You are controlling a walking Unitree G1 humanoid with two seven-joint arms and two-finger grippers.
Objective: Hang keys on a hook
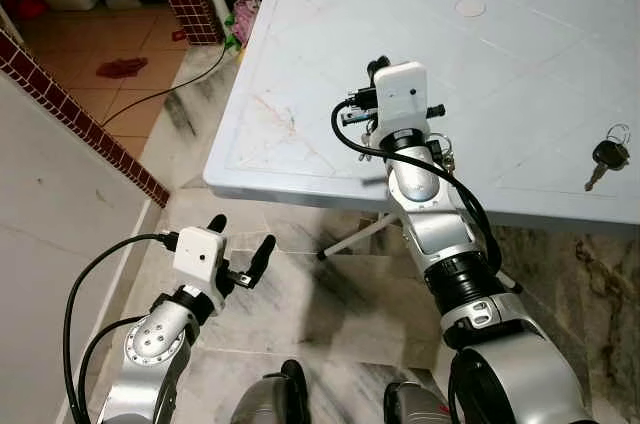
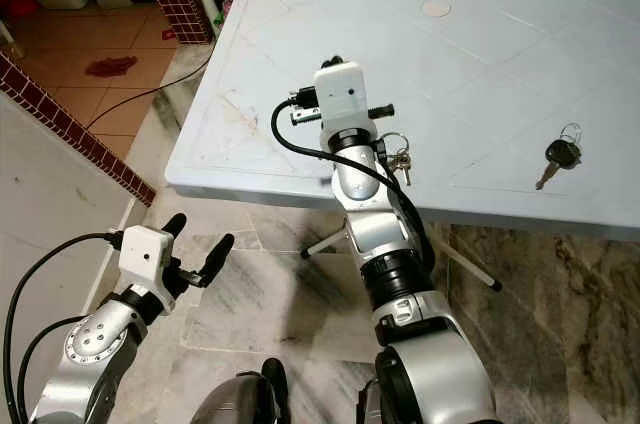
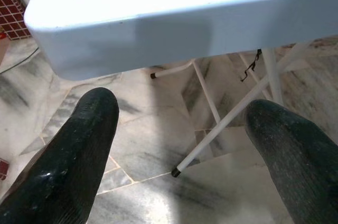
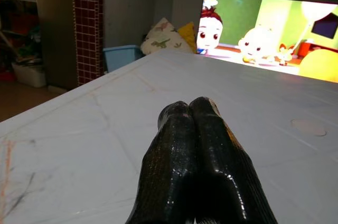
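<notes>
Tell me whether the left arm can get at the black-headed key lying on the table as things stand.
Probably not. The left gripper hangs low, below the table edge near its left corner, while the black-headed key lies far across on the right, with the right arm between them.

A pale blue-white plastic table [image 1: 300,74] with shallow moulded lines stands on thin white folding legs [image 3: 222,129] over a grey marbled floor [image 1: 330,304]. Its near corner sits just beyond the spread left fingers [image 3: 79,155], above and ahead of them. A black-headed key [image 1: 607,158] on a ring lies flat on the top, well off to the right of the closed right fingers [image 4: 195,155] and near the front edge. A bunch of keys [image 2: 398,157] rests by the front edge, just behind and to the right of those fingers. A round plug [image 1: 470,7] marks the top farther ahead of them. Faint orange scuffs [image 1: 275,109] stain the surface to their left.
</notes>
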